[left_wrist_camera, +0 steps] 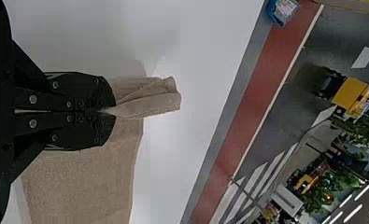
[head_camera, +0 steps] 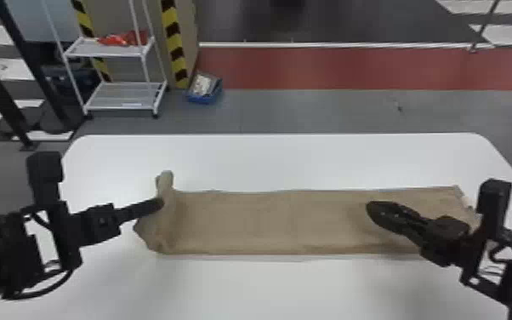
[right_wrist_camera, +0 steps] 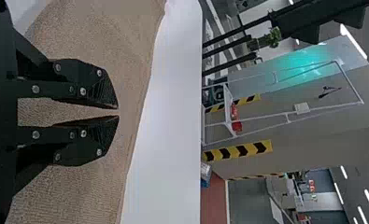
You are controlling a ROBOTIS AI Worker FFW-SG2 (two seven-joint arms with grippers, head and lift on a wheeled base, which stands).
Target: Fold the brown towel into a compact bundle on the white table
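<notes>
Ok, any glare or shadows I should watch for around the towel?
Head view: a soft shadow on the brown towel beside the right gripper. Left wrist view: a faint grey shadow on the white table near the towel's raised end. Right wrist view: a turquoise glow and bright ceiling lights in the background.

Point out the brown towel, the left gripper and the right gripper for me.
Brown towel point(head_camera: 268, 223): head view, middle of its flat stretch.
Left gripper point(left_wrist_camera: 113, 111): left wrist view, midway between its fingertips.
Right gripper point(right_wrist_camera: 118, 112): right wrist view, midway between its fingertips.
</notes>
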